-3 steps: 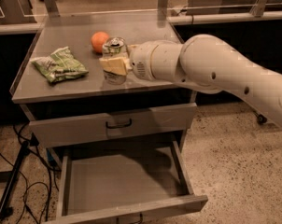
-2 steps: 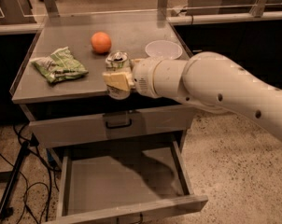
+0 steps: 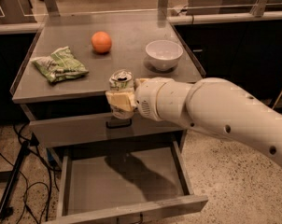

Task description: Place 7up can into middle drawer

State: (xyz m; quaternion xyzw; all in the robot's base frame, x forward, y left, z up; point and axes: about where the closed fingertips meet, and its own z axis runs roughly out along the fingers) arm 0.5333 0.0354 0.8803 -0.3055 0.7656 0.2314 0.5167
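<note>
Gripper [image 3: 120, 101] closed around the 7up can [image 3: 121, 81], cream fingers [image 3: 116, 98] pressed on the can's mid-body, so only the silver top and a strip of the lower body show. Can roughly upright, held in the air, off every surface. In the picture it sits across the front edge of the cabinet top [image 3: 131, 31], its lower end overlapping the closed upper drawer front [image 3: 75, 129] and just above that front's black loop handle [image 3: 118, 123].

Middle drawer [image 3: 85, 190] pulled out, at 6 o'clock from the can and well below it. Bare grey floor, low side walls, arm shadow lying across the floor. Can not in the drawer.

White arm [image 3: 215, 111] runs in from 4 o'clock at the right frame edge, the thick wrist ending just to the right of the can.

On the cabinet top:
- orange fruit [image 3: 101, 42] at 11 o'clock from the can, apart from it
- white bowl [image 3: 164, 54] at 1 o'clock, near the right edge of the top
- green and white snack bag [image 3: 60, 65] at 10 o'clock, near the left edge

None of the three touch each other or the can.

Black cables [image 3: 24, 181] on the speckled floor at 8 o'clock, left of the cabinet.
</note>
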